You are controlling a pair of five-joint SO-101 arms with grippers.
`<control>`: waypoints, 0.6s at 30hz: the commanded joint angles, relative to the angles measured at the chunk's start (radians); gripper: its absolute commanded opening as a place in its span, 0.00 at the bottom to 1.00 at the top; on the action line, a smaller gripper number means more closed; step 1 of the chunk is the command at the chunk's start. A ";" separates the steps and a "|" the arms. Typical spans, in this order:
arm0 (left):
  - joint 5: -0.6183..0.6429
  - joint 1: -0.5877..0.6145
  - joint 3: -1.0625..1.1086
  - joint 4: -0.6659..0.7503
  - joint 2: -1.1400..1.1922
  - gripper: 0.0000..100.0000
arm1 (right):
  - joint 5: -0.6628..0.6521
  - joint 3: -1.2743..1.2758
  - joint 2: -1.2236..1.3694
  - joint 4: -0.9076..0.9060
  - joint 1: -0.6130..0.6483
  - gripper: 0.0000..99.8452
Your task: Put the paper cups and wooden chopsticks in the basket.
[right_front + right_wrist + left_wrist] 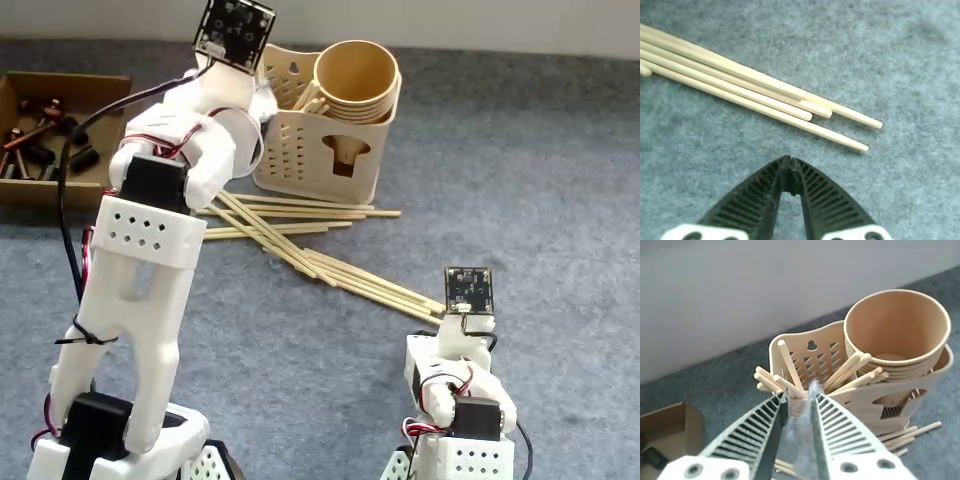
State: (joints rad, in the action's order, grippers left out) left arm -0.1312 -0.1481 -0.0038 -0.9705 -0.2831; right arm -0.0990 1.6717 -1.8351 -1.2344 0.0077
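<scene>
Above the basket's (305, 160) left rim, the left pincer (800, 392) hung narrowly parted, holding nothing. Inside the basket stood one nested stack of paper cups (356, 78), about five rims, with roughly seven chopsticks (850, 371) leaning beside it. In front of the basket, perhaps ten loose chopsticks (350, 272) lay fanned on the worktop (540, 180), some running left to right along the basket's front, the others slanting toward the right pincer (790, 161). That pincer, closed and empty, sat just short of four tips, so it looked the nearer one for those.
</scene>
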 commanded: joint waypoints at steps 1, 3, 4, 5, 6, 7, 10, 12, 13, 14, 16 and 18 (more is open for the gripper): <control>-0.057 -0.038 -0.062 -0.055 -0.042 0.08 | 0.002 0.127 -0.005 0.010 -0.012 0.01; -0.121 -0.061 -0.064 -0.104 -0.061 0.08 | 0.002 0.127 -0.005 0.010 -0.012 0.01; -0.160 -0.081 -0.062 -0.133 -0.074 0.08 | 0.002 0.127 -0.005 0.010 -0.012 0.01; -0.198 -0.108 -0.061 -0.164 -0.091 0.08 | 0.002 0.127 -0.005 0.010 -0.012 0.01; -0.236 -0.137 -0.059 -0.199 -0.107 0.08 | 0.002 0.127 -0.005 0.010 -0.012 0.01; -0.273 -0.165 -0.059 -0.235 -0.116 0.08 | 0.002 0.127 -0.005 0.010 -0.012 0.01; -0.358 -0.242 -0.058 -0.327 -0.122 0.08 | 0.002 0.127 -0.005 0.010 -0.012 0.01; -0.431 -0.271 -0.036 -0.362 -0.101 0.08 | 0.002 0.127 -0.005 0.010 -0.012 0.01; -0.468 -0.278 -0.024 -0.377 -0.085 0.08 | 0.002 0.127 -0.005 0.010 -0.012 0.01; -0.503 -0.282 -0.013 -0.385 -0.068 0.08 | 0.002 0.127 -0.005 0.010 -0.012 0.01; -0.560 -0.280 0.015 -0.390 -0.028 0.08 | 0.002 0.127 -0.005 0.010 -0.012 0.01; -0.606 -0.278 0.044 -0.391 0.016 0.08 | 0.002 0.127 -0.005 0.010 -0.012 0.01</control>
State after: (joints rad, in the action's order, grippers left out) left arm -0.6774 -0.4104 0.0284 -1.3556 -0.3015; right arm -0.0990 1.6717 -1.8351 -1.2344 0.0077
